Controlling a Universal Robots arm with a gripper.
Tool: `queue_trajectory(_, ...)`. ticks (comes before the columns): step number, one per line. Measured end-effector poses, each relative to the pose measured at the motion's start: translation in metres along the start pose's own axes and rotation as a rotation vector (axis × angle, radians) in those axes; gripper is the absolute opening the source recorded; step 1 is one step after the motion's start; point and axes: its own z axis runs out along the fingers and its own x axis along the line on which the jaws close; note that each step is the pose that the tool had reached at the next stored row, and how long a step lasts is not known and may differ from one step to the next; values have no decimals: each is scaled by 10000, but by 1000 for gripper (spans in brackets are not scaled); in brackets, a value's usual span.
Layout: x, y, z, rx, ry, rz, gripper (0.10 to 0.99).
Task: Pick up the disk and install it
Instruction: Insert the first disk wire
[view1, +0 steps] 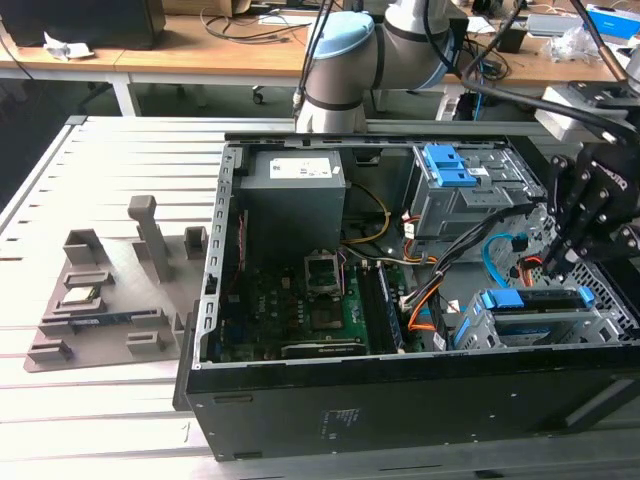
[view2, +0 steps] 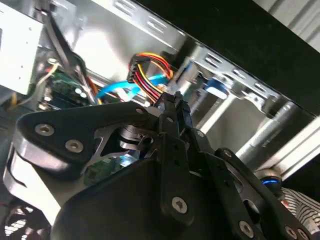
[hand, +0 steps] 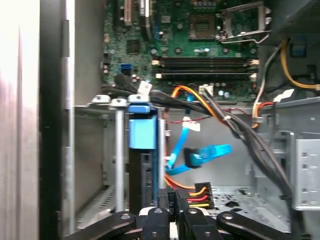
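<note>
Fingers of the gripper (hand: 172, 210) are pressed together, holding nothing, just above the drive cage (view1: 560, 325), where the disk (view1: 535, 300) already sits slotted, blue carrier outward.

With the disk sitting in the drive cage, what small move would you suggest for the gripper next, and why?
Probably a short straight lift. The disk, blue carrier included, already lies in the drive cage, the gripper hangs beside it with jaws shut on nothing, and the coloured power cable sits close to them.
</note>
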Motion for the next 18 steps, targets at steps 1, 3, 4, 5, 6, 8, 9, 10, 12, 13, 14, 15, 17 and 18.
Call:
queue_trajectory(1,36,0,6,0,3,-1,173)
queue_trajectory(3,132,1,28,-1,7,0,173)
queue_trajectory(4,152,1,35,0,8,0,173)
queue_trajectory(5,159,0,51,0,27,0,173)
queue_trajectory(6,158,-1,64,0,34,1,173)
queue_trajectory(8,146,-17,78,0,34,1,173)
queue_trajectory(9,118,-20,81,0,34,2,173)
queue_trajectory(10,93,-21,83,0,34,1,173)
queue_trajectory(12,90,-22,89,0,33,1,173)
queue_trajectory(13,95,-22,90,-1,33,0,173)
queue_trajectory(14,105,-22,92,-1,33,0,173)
queue_trajectory(15,110,-22,93,-1,34,8,173)
queue_trajectory(17,113,-22,95,-7,46,132,173)
queue_trajectory(18,114,-21,98,-8,45,155,173)
